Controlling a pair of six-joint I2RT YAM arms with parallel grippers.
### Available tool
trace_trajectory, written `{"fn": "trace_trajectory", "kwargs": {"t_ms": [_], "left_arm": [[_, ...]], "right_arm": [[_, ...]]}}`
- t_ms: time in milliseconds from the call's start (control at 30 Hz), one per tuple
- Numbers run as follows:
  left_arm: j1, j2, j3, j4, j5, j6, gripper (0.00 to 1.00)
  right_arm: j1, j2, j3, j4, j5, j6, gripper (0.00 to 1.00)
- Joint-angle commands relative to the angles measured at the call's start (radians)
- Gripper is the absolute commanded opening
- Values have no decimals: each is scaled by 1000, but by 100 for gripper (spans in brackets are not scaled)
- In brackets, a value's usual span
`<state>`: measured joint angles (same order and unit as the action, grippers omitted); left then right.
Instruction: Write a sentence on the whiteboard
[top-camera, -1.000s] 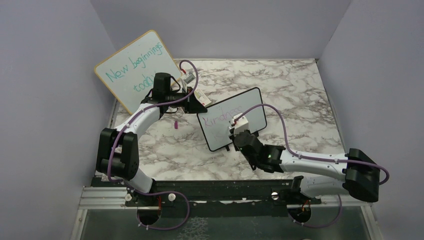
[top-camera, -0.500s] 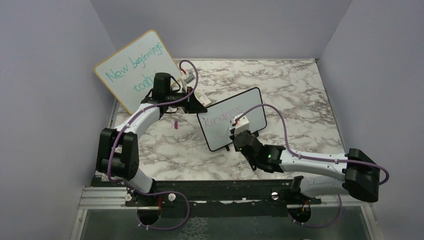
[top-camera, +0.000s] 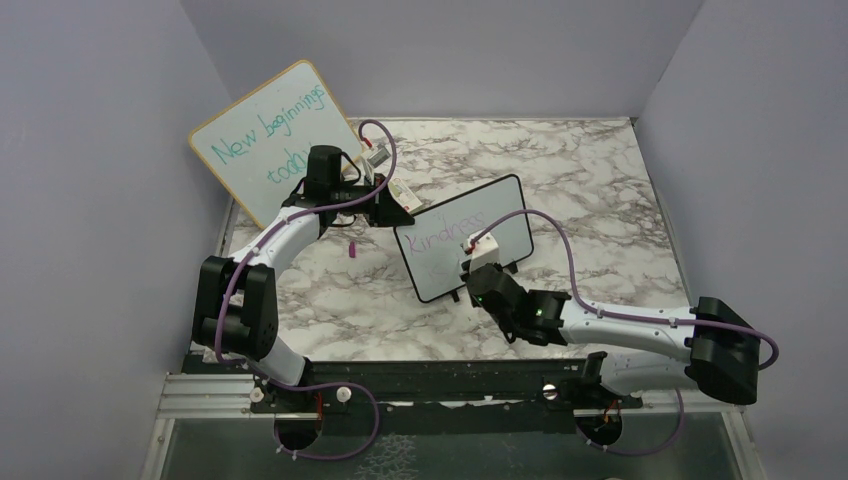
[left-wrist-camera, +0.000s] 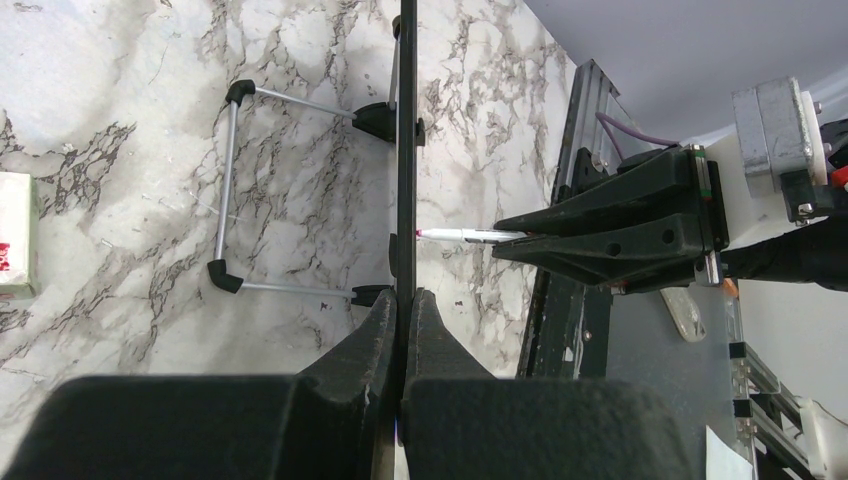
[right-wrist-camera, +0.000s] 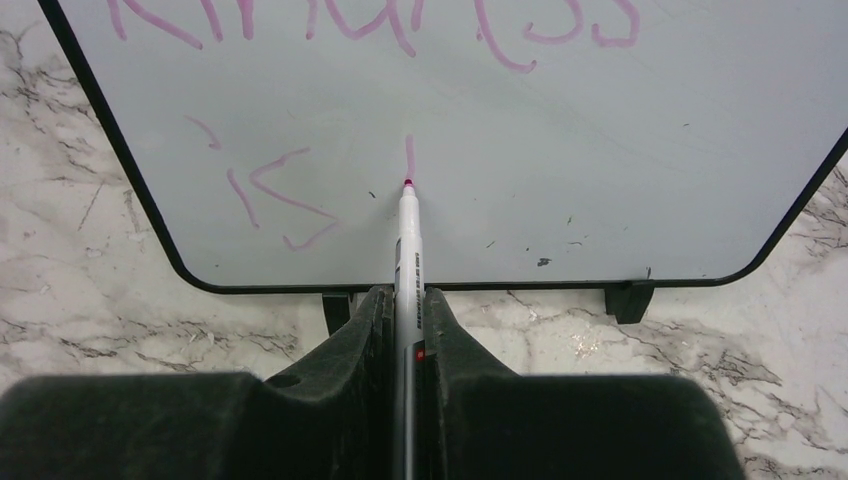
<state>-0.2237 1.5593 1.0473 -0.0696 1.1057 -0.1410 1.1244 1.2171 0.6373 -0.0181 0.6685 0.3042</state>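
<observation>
- We count one small rectangular whiteboard (right-wrist-camera: 600, 150) with a thin black frame and rounded corners. It stands upright straight ahead of the right gripper (right-wrist-camera: 405, 300), on two little black feet (right-wrist-camera: 628, 298) just beyond that gripper's fingertips.
- One thin purple-pink handwritten sentence (top-camera: 447, 232) runs in two lines: "Kindness" above, and "is" below, to the left of the fingertips. One short vertical stroke sits directly over the pen tip.
- One white marker (right-wrist-camera: 408, 250) with a pink tip is pinched between the right gripper's two fingers, and its tip touches the board.
- The left gripper (left-wrist-camera: 403, 300) is clamped on the whiteboard's side edge, and the frame runs straight out from between its fingers.
- One silver wire stand (left-wrist-camera: 228, 180) with black corners props the board from behind, on the left in that wrist view.
- Behind the left gripper leans one larger wood-framed board (top-camera: 270, 130) with teal writing, which makes two boards in all.
- One small white box (left-wrist-camera: 15, 235) lies on the grey-veined marble table (top-camera: 600, 190), well off to the side of the left fingers.
- Against a second ago, the right gripper has shifted slightly down the board, while the left gripper and both boards have stayed put.
</observation>
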Motion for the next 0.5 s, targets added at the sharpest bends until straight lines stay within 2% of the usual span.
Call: {"fn": "trace_trajectory", "kwargs": {"t_ms": [0,467], "left_arm": [[-8,25,-17,-71,-62,18,0],[-8,28,-17,-72,-62,18,0]], "right_arm": [[-11,8,4,-65,-39,22,0],[-11,-4,2,-53,-35,21,0]]}}
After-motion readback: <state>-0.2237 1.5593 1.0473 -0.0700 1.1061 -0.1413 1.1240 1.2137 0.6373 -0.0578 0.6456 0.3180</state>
